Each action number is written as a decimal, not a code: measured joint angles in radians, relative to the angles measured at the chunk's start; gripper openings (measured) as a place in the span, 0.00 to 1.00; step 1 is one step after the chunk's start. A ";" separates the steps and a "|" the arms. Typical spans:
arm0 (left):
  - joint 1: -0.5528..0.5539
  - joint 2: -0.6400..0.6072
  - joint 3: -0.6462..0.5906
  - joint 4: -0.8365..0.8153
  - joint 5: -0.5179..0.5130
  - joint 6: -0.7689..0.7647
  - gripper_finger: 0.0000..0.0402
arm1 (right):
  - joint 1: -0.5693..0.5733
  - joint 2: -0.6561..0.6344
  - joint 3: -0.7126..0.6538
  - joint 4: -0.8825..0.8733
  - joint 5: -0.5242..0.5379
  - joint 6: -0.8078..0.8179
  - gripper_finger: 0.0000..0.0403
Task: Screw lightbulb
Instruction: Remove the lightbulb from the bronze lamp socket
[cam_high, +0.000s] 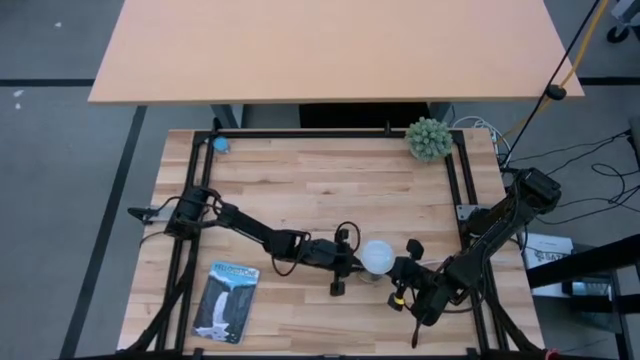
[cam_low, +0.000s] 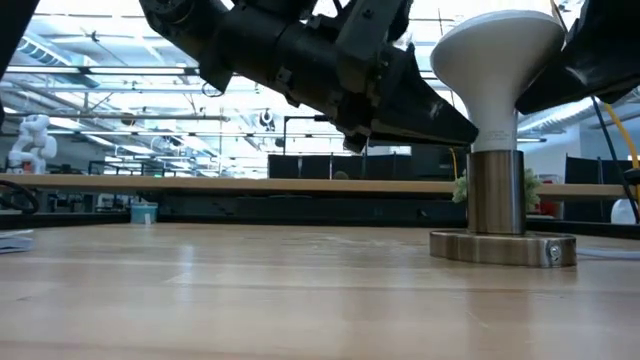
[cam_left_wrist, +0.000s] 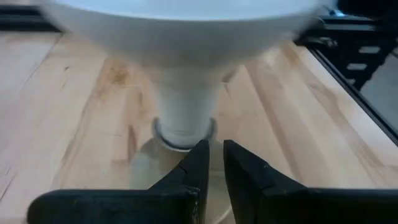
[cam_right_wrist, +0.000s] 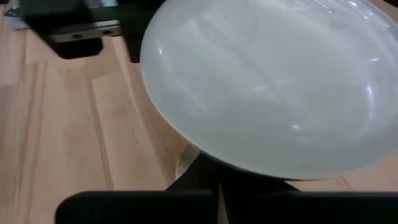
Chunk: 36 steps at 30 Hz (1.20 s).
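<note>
The white lightbulb (cam_high: 377, 256) stands upright, its pale neck (cam_low: 493, 115) in a metal socket (cam_low: 497, 190) on a round flat base (cam_low: 503, 247) on the table. My left gripper (cam_high: 350, 262) is slightly open just left of the bulb, with its fingertips (cam_low: 466, 130) level at the neck. The bulb's neck also shows in the left wrist view (cam_left_wrist: 185, 106). My right gripper (cam_high: 398, 270) is shut just right of the bulb, with its fingers under the edge of the globe (cam_right_wrist: 273, 93). My left gripper's slightly open fingertips (cam_left_wrist: 200, 155) come level from the table's left and stand right at the bottom of the bulb's neck (cam_left_wrist: 184, 127); I cannot tell whether they touch it. My right gripper's shut fingers (cam_right_wrist: 208, 180) come from the table's right, under the globe's rim (cam_right_wrist: 205, 155); the globe hides whether they touch.
A small green plant (cam_high: 428, 138) stands at the far right corner. A black-and-white packet (cam_high: 228, 300) lies near the front left. A blue item (cam_high: 221, 144) sits at the far left. Black frame rails (cam_high: 455, 180) run along the table's sides.
</note>
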<state>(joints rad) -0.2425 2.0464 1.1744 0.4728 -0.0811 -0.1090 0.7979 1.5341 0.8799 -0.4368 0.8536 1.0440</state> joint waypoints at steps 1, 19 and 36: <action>-0.005 0.000 0.000 0.000 0.000 0.014 0.13 | 0.000 0.000 0.000 -0.005 0.000 0.007 0.00; 0.039 0.000 0.000 0.064 -0.064 0.013 0.13 | 0.000 0.000 0.000 0.021 -0.023 -0.010 0.00; -0.026 0.001 -0.002 0.063 0.033 0.014 0.13 | -0.035 0.000 0.000 -0.081 -0.013 0.020 0.00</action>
<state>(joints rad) -0.2682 2.0476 1.1728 0.5358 -0.0478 -0.0952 0.7625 1.5337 0.8803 -0.5181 0.8410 1.0642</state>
